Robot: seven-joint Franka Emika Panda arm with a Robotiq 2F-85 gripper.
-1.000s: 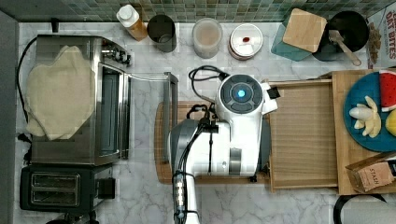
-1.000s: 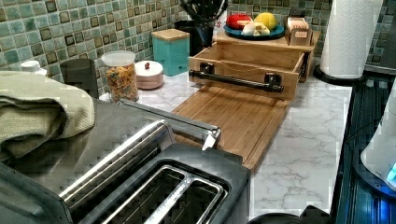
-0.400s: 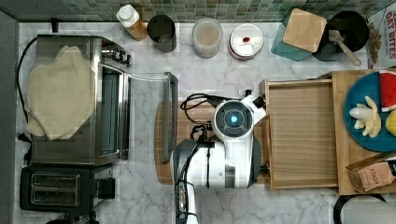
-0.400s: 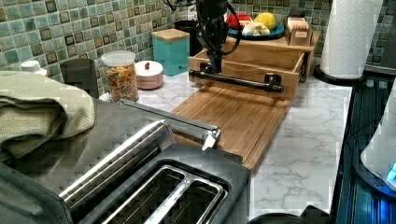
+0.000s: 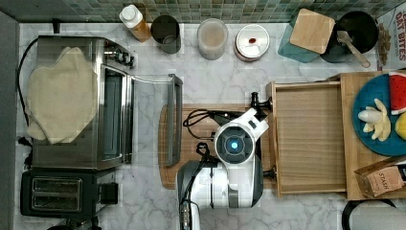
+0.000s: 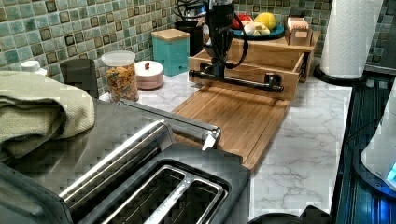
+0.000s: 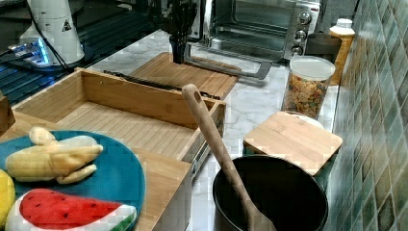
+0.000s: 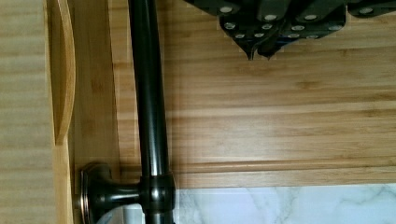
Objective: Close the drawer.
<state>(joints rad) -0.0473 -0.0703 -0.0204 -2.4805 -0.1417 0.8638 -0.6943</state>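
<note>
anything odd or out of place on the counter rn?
Two things stand open: the drawer, pulled out toward the cutting board, and the toaster oven door, folded flat over the counter. A cloth lies on the oven's roof, which seems risky if it's hot. No spills or damage.

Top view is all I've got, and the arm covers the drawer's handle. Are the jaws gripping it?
Observer: No. In the wrist view the jaws are shut tip to tip over the cutting board, beside the handle bar, not around it.
Operator: Which end of the bar are they near?
Observer: In the left view they hang close to the left view's left bracket.
Operator: Does anything on the drawer's side show how far out it is?
Observer: In the right view the drawer has its metal slide exposed along the side, so it is pulled well out.
</note>
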